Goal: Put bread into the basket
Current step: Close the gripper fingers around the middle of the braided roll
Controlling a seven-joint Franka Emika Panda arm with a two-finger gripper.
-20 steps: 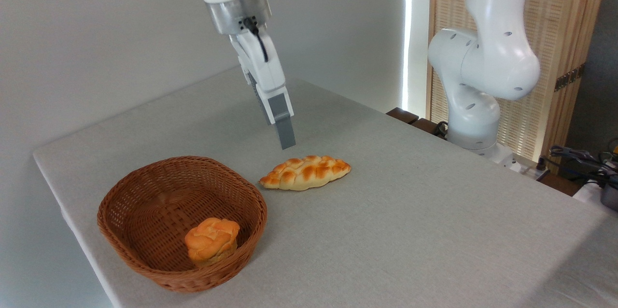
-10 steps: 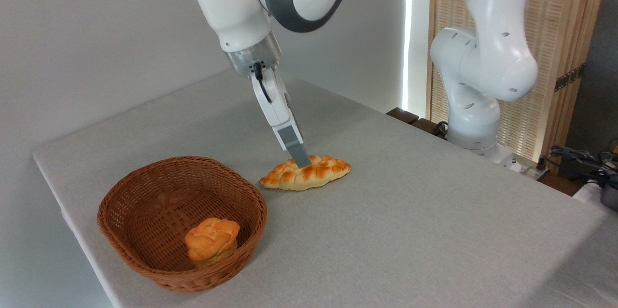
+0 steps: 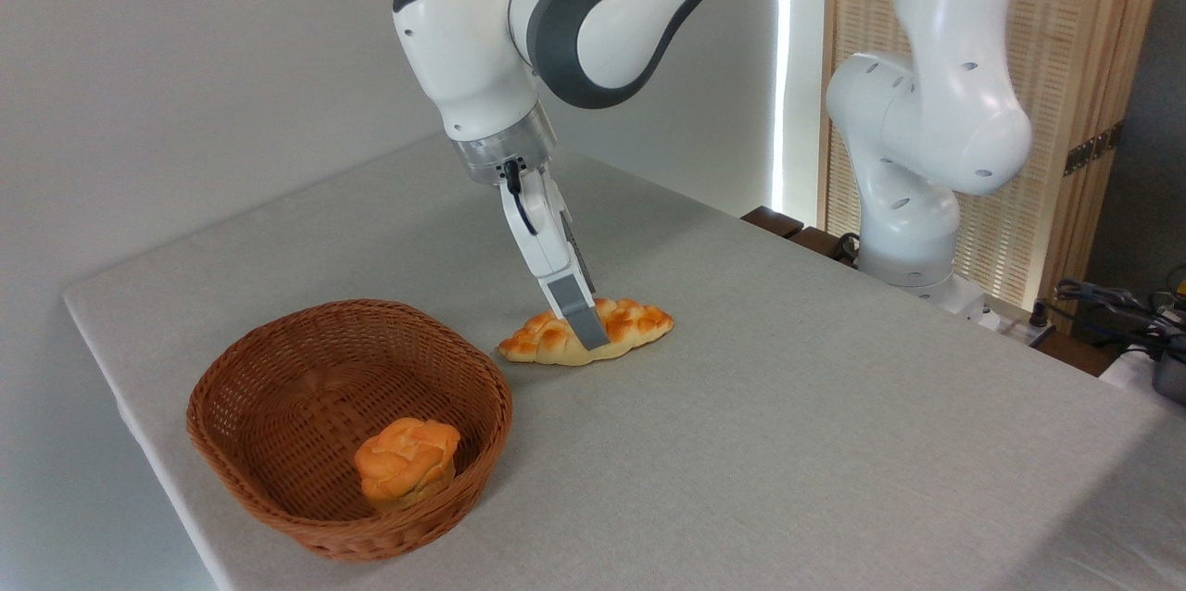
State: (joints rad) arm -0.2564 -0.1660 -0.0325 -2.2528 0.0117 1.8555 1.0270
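Camera view: the hand (image 3: 587, 332) is straddling the middle of the bread (image 3: 586, 332), its near finger (image 3: 582, 320) crossing the loaf's front face down toward the table (image 3: 788, 443). The far finger is hidden, so whether the hand is open or closing on the loaf cannot be told. The bread is lying flat on the table, just right of the basket (image 3: 269, 480) and apart from its rim; grasp, lift and transfer appear to be outstanding. A small bun (image 3: 406, 461) is occupying the basket's near side, leaving the far side free. The table's front and left edges are running close past the basket, while open surface is lying to the right.
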